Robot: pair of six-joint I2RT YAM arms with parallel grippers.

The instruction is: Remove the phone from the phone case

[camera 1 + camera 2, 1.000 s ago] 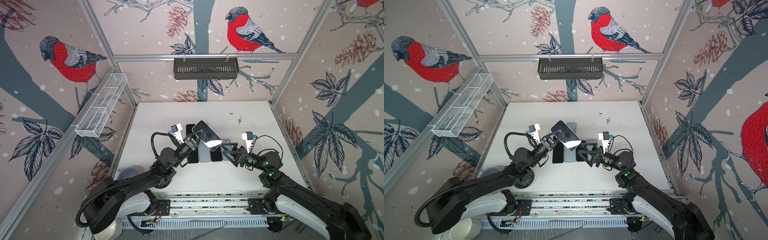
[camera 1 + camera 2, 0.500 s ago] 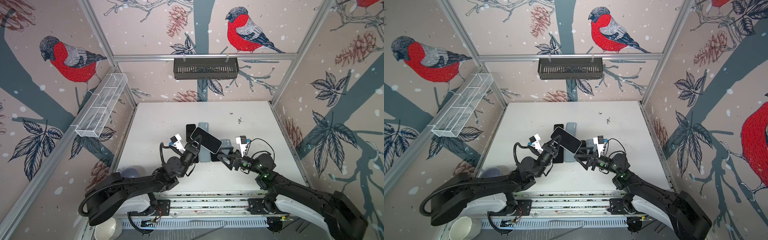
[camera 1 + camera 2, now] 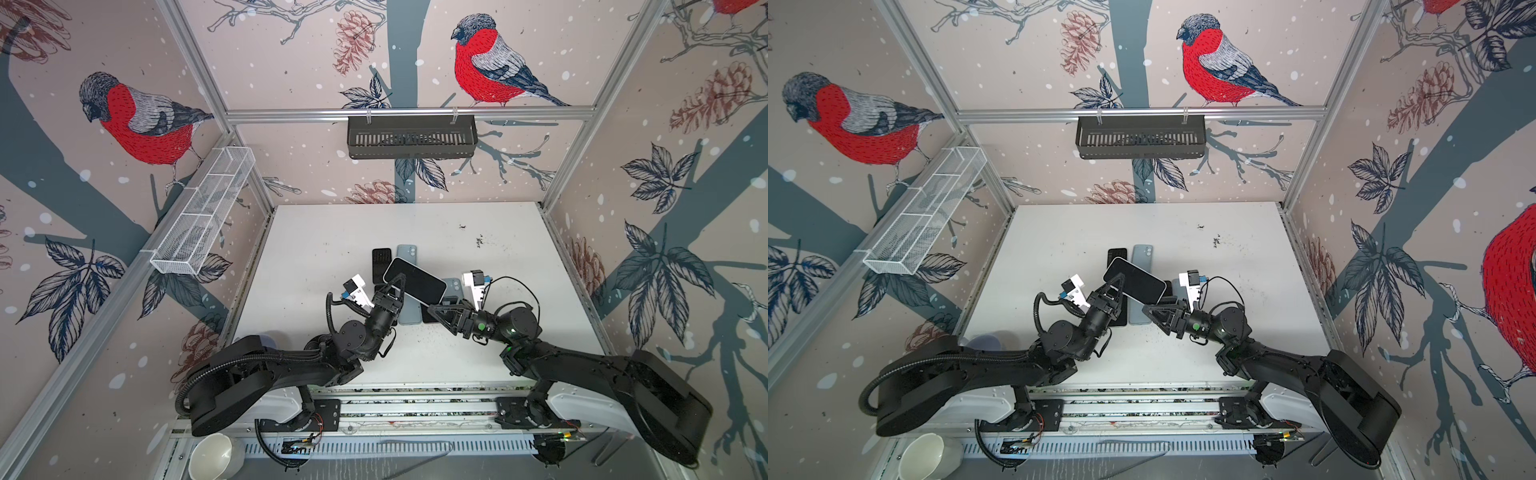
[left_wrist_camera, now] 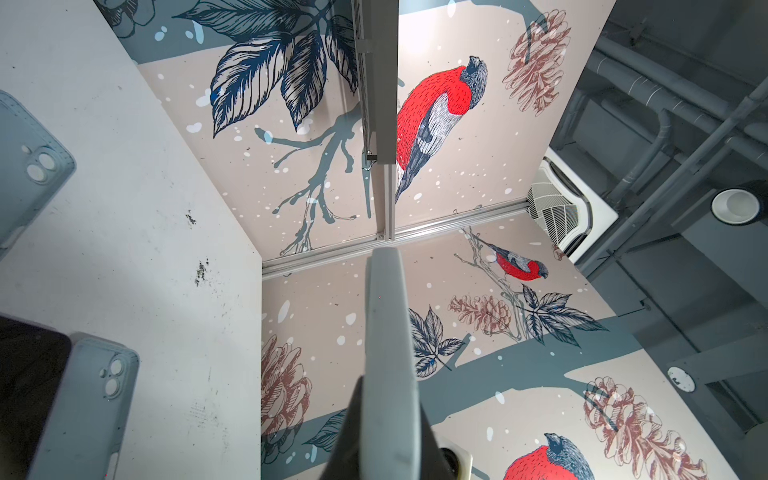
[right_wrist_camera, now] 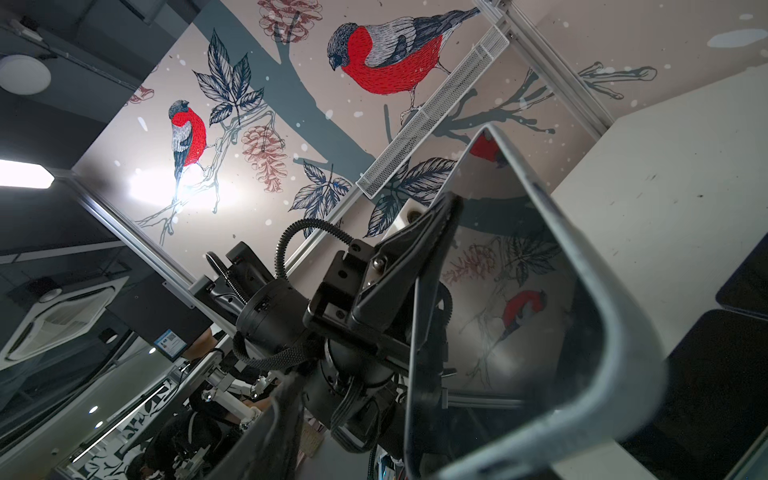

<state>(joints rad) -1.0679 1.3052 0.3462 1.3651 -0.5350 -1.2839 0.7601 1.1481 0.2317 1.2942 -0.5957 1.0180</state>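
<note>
As L claw grips 1 cased phone (R claw: can't tell), 3 cases, 3 black phones lie below.

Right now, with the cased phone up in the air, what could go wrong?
1. The left claw pinches the cased phone near one end only, and it is tilted. A pull from the right claw, open at the free end, could twist it loose.
2. A drop would likely hit the black phone or the grey-blue case lying underneath.
</note>
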